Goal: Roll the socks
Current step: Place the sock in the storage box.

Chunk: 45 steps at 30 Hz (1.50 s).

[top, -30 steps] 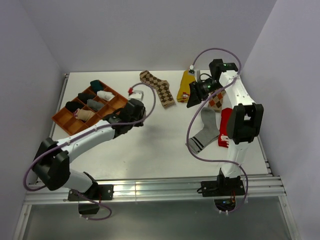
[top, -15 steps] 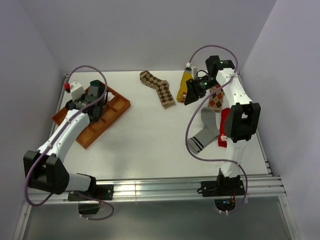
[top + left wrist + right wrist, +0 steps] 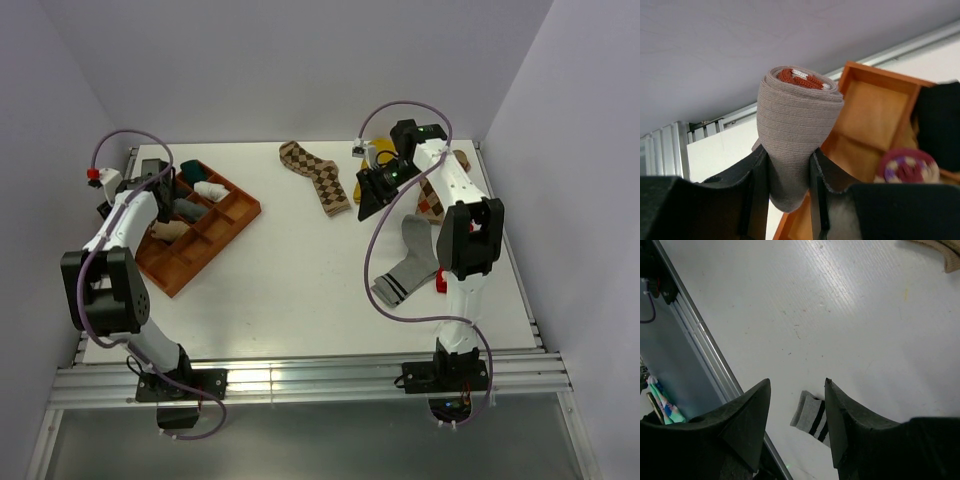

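White table (image 3: 290,290), walled on three sides. Orange tray (image 3: 228,214) at far left, with rolled socks in several compartments.

Left gripper (image 3: 788,167) is by the tray's far-left corner, jaws pinching a rolled taupe sock (image 3: 796,112). Red cuff shows at the roll's core. The roll stands upright between the fingers.

Right gripper (image 3: 797,385) is at far right above bare table, jaws spread, nothing between them.

Grey sock with black stripes (image 3: 408,262) lies flat at right, nearer than that gripper. Brown argyle sock (image 3: 320,178) lies flat at far centre. Second argyle sock (image 3: 434,203) is partly behind the right arm. Mustard sock (image 3: 380,153) and red sock (image 3: 442,286) show as slivers only.
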Each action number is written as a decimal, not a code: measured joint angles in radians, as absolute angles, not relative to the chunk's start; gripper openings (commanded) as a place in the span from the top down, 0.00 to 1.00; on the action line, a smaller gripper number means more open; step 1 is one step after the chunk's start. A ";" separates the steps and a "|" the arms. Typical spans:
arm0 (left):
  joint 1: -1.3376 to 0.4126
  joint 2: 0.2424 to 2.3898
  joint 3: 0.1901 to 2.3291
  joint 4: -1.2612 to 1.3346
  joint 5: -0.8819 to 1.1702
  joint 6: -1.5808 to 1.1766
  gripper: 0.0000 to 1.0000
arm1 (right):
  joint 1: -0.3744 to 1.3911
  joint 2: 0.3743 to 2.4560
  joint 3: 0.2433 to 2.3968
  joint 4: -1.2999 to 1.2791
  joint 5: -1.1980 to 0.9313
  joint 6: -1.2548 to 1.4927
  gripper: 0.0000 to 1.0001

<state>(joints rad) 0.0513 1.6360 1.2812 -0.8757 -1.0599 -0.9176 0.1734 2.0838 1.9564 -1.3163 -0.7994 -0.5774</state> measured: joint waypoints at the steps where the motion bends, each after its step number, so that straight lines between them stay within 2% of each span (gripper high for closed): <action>1: 0.070 1.657 1.294 -0.871 -1.060 -0.911 1.00 | 0.173 2.084 1.958 -1.321 -0.794 -0.578 0.45; 9: 0.159 1.819 1.404 -0.787 -1.028 -0.841 1.00 | 0.175 2.086 1.971 -1.334 -0.770 -0.581 0.46; 23: 0.196 2.074 1.536 -0.725 -0.898 -0.742 1.00 | 0.177 2.151 1.971 -1.332 -0.748 -0.578 0.46; 37: 0.222 2.102 1.558 -0.714 -0.744 -0.666 1.00 | 0.177 2.151 1.941 -1.303 -0.717 -0.593 0.47; 45: 0.244 2.032 1.472 -0.652 -0.573 -0.639 1.00 | 0.177 2.151 1.872 -1.278 -0.701 -0.600 0.47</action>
<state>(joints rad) 0.2436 2.0315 1.4723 -0.6518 -0.5728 -0.6388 0.1772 2.1509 1.8717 -1.2781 -0.7006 -0.6003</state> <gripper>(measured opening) 0.349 0.534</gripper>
